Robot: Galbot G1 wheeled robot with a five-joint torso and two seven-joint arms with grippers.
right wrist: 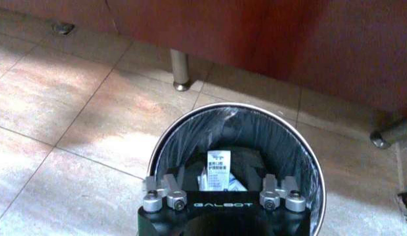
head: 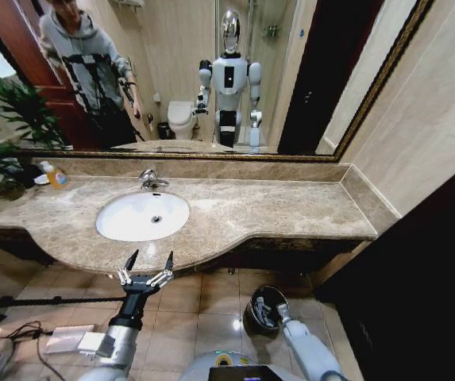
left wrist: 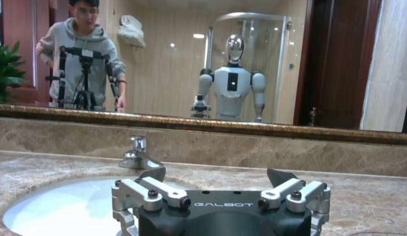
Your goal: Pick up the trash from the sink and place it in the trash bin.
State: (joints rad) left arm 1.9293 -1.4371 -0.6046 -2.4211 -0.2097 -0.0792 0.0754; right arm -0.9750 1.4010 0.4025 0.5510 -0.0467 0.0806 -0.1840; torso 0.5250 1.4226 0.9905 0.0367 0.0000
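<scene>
**Beige marble worktop, white sink, bin on the floor**

Beige marble worktop [head: 291, 210] is seen under a wide mirror, with the sink [head: 142, 216] set into it. The left hand [head: 148, 265] is held at the worktop's front edge, fingers spread apart. The right hand [right wrist: 215, 189] is held over the trash bin [right wrist: 295, 147] on the tiled floor, fingers parted; a white wrapper [right wrist: 218, 169] is seen inside the bin.

Open sink [head: 124, 226] bowl, faucet [head: 149, 180] behind.
</scene>
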